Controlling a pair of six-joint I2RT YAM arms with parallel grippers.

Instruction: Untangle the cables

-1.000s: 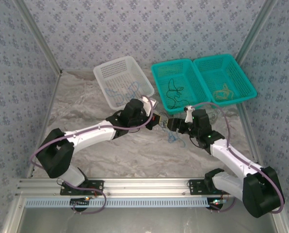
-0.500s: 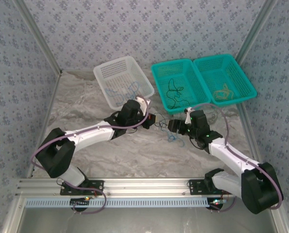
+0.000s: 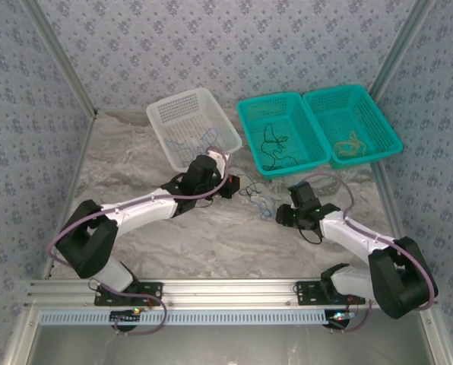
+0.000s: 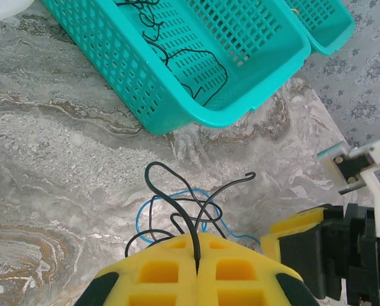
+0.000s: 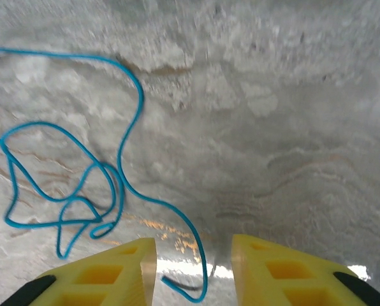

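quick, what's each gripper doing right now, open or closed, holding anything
Left gripper: closed, pinching the thin black cable.
Right gripper: open, holding nothing; the end of the thin blue cable lies in the gap.

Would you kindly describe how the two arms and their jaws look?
The left arm and right arm have white link shells and black joint housings, with a thick purple-grey cable looping along each. The jaws are yellow, moulded with square pockets, black at the outer corners.
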